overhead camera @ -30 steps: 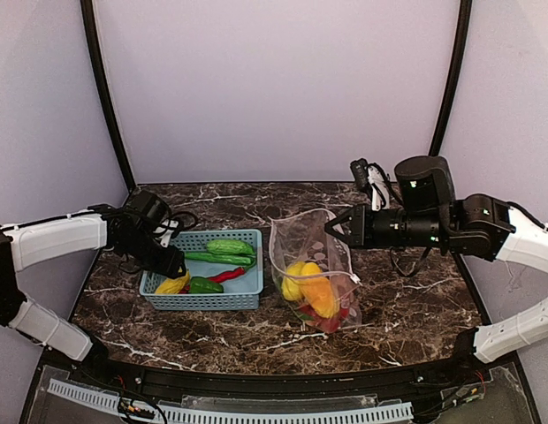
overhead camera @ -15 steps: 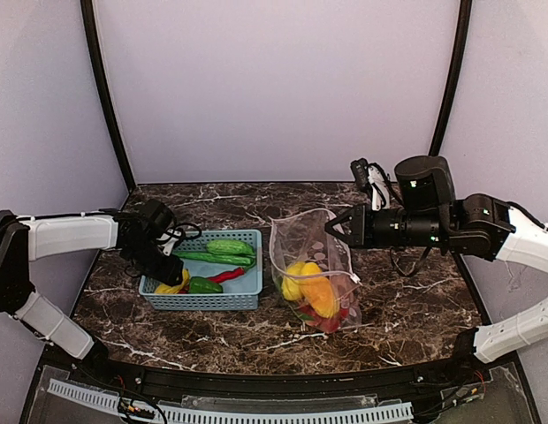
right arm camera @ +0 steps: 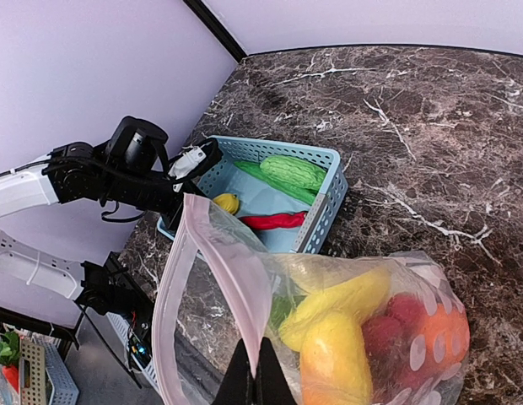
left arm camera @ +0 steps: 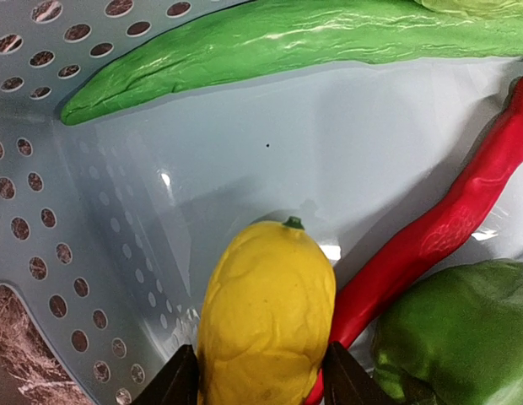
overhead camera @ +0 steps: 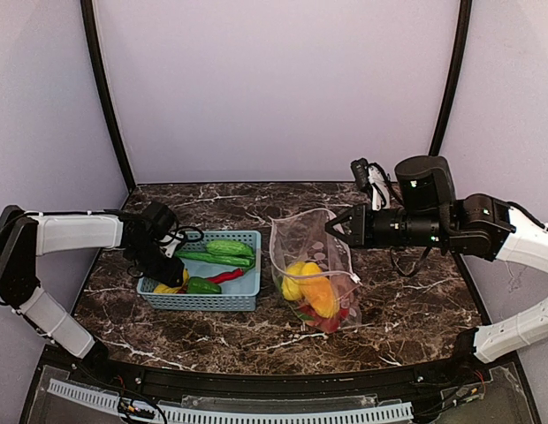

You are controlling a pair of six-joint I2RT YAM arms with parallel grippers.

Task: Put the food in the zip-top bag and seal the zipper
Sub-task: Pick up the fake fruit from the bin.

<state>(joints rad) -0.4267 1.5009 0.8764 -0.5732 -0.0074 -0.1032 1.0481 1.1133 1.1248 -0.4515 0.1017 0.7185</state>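
at the far left, the left gripper (left arm camera: 260,378) is down inside the blue basket (overhead camera: 247,301), its two fingers standing either side of a yellow piece (left arm camera: 266,312) that lies in the near-left corner. the pads look to be against its sides, but whether that is a firm grip i cannot tell — the piece rests on the basket floor, not lifted. beside it in the basket lie a red chili (left arm camera: 447,228), touching the yellow piece, a green pepper (left arm camera: 455,329) at the near side, a long green pod (left arm camera: 287,42) along the far side and a bumpy green cucumber (overhead camera: 230,248) next to that. so at least five pieces of food are yet to be moved.

just right of the basket stands the zip-top bag (overhead camera: 300,231), resting on the marble table (overhead camera: 407,309). its lower part holds a heap of yellow and orange pieces (overhead camera: 314,287) with red ones under them, so the filling is, by my guess, about half done. the mouth gapes wide toward the basket; the zipper i cannot make out, and it is plainly not sealed.

on the right, the right gripper (overhead camera: 331,227) is closed tight on the bag's upper mouth edge, holding it up and open — sealing comes last, once the basket is emptied.
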